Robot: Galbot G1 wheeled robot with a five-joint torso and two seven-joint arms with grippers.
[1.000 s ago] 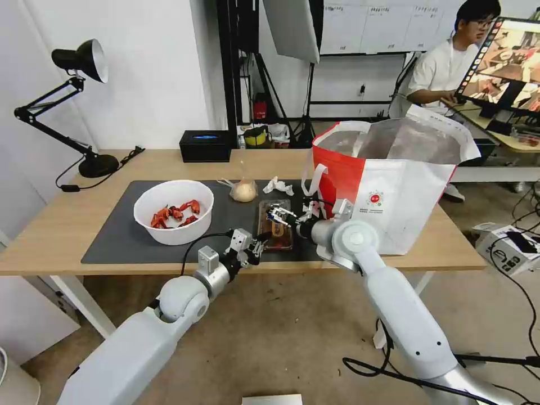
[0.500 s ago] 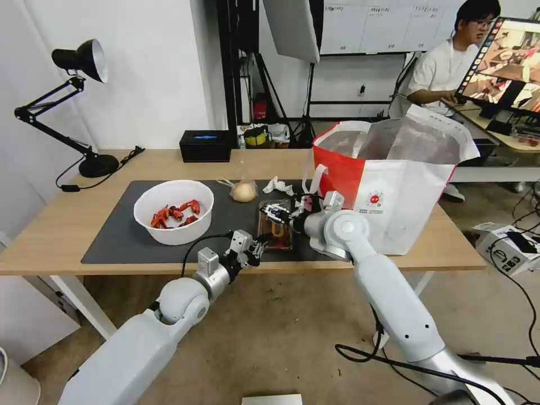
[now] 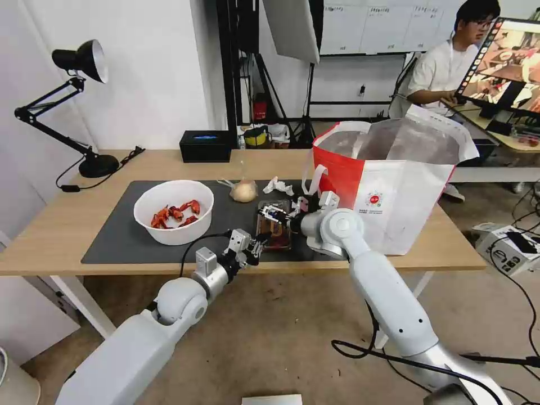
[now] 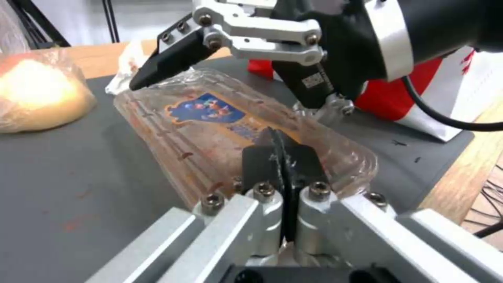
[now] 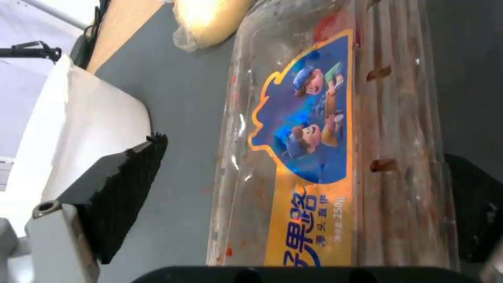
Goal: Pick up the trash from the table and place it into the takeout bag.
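Tray (image 3: 274, 226): clear hinged plastic, blue-and-orange label, red scraps; lies on the mat (image 3: 112, 236) near its front edge, between the bowl and the bag. Right gripper (image 3: 274, 214): over the tray's far half, jaws wide apart and straddling its width, one black pad (image 5: 123, 188) outside one long edge, the other outside the opposite edge; whether the pads touch the plastic cannot be told. Left gripper (image 3: 257, 245): at the tray's 7 o'clock corner, fingers pressed together on the near rim of the tray (image 4: 251, 125). Bowl (image 3: 174, 211): white, crayfish shells inside, at 9 o'clock of the tray, apart from it. Small bag (image 3: 243, 191) with beige lump: at 11 o'clock. Tissue (image 3: 278, 185): crumpled, at 12 o'clock, beside the small bag. Takeout bag (image 3: 394, 185): upright at 3 o'clock, mouth open, foil lining showing, close behind the right wrist. Table (image 3: 56, 225): light wood, carries all. Black box (image 3: 205, 145) and desk lamp (image 3: 79, 101): at the far edge.
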